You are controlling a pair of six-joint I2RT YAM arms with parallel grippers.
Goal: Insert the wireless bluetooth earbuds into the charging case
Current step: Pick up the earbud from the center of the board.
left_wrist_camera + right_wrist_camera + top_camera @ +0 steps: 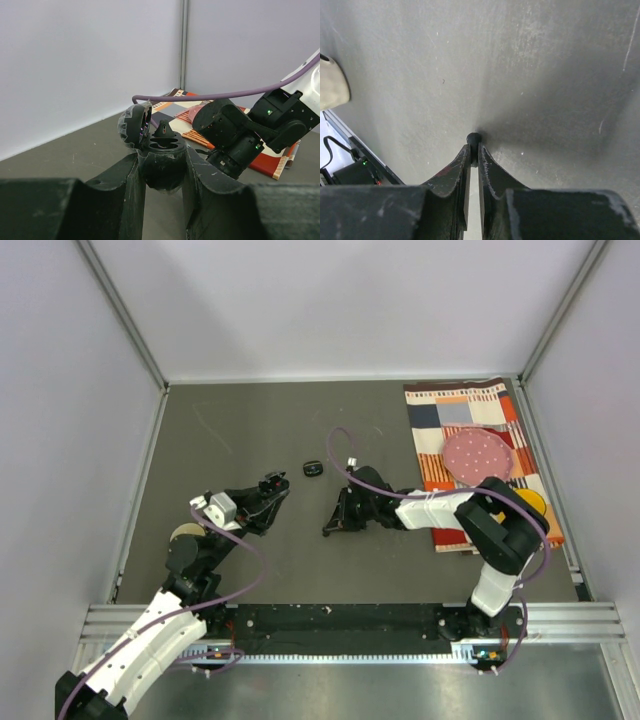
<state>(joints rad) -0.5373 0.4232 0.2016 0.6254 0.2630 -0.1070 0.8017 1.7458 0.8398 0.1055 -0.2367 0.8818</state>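
Note:
My left gripper (272, 488) is shut on the black charging case (162, 162) and holds it above the table with its lid (135, 124) flipped open to the left. One tiny black earbud (165, 131) stands in a socket of the case. My right gripper (331, 527) points down at the table to the right of the case. Its fingertips are pinched on another tiny black earbud (473, 139) right at the table surface. In the left wrist view my left gripper (162, 156) clamps the case's sides. In the right wrist view my right gripper (474, 150) is nearly closed.
A black oval pod (313, 469) lies on the table behind both grippers. A patterned cloth (447, 430) with a pink disc (478, 452) and a yellow object (531, 504) lies at the right. A beige roll (184, 533) sits by the left arm. The right arm (240, 135) is to the right of the case.

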